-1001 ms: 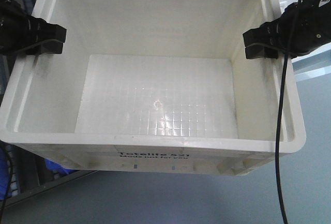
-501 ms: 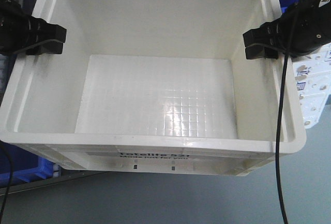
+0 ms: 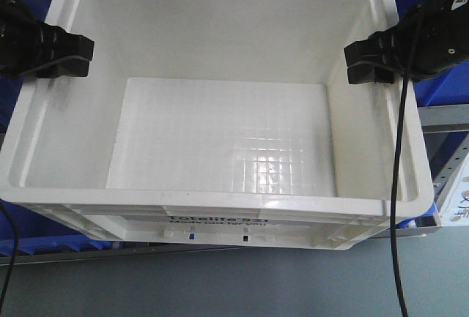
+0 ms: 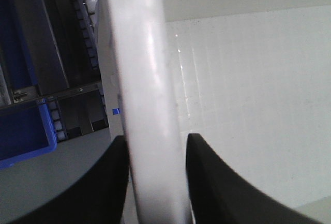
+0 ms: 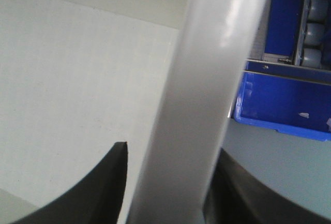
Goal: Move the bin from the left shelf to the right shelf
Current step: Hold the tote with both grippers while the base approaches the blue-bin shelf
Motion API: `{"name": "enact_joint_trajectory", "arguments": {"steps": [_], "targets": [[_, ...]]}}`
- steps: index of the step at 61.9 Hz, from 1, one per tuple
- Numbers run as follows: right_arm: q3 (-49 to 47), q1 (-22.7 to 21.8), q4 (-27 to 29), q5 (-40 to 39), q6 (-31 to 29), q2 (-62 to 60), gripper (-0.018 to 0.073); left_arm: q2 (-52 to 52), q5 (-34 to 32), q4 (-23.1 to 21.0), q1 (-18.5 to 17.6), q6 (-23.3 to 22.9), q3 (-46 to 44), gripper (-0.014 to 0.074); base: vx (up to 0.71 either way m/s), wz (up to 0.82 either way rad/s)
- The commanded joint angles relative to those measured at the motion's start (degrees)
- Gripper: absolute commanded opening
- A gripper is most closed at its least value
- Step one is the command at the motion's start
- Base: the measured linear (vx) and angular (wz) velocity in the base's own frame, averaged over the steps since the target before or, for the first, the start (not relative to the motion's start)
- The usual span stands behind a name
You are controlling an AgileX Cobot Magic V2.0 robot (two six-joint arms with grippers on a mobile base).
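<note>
White plastic filled most of the front view. The bin (image 3: 227, 148) lay in the middle of the frame, open side up, with its gridded floor showing. Its rim reached nearly to the top edge and to both sides. Black print (image 3: 216, 219) ran along the front wall at the lower middle, too blurred for me to read in full.

My left tool (image 3: 62, 57) was clamped on the rim at the upper left of the frame. My right tool (image 3: 374, 63) gripped the opposite rim at the upper right. A black cable (image 3: 398, 185) hung from the right tool, crossing the bin's right rim down to the bottom edge.

In the left wrist view my left tool (image 4: 155, 151) had its two black fingers (image 4: 207, 182) tight against either side of the rim (image 4: 139, 53), which ran up the middle of the frame. In the right wrist view my right tool (image 5: 173, 157) pinched the rim (image 5: 217, 53) the same way.

Blue bins (image 3: 37, 247) showed past the white one at the lower left and upper right of the front view. One sat at the lower left of the left wrist view (image 4: 20, 136). Another lay at the right of the right wrist view (image 5: 284, 105), below a row of rollers (image 5: 315, 27). I could not tell whether the bin's base rested on anything.
</note>
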Motion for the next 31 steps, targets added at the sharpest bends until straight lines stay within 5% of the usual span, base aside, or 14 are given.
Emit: {"name": "enact_joint_trajectory", "arguments": {"steps": [1, 31], "targets": [[-2.26, -0.47, -1.25, -4.71, -0.6, -2.31, -0.0004, -2.95, -4.2, -2.33, -0.27, 2.57, -2.28, -0.0005, 0.13, 0.18], [-2.26, -0.47, -1.25, -4.73, -0.6, -2.31, -0.0004, -2.95, -4.2, -2.33, -0.27, 2.57, -2.28, -0.0005, 0.16, 0.06]]}}
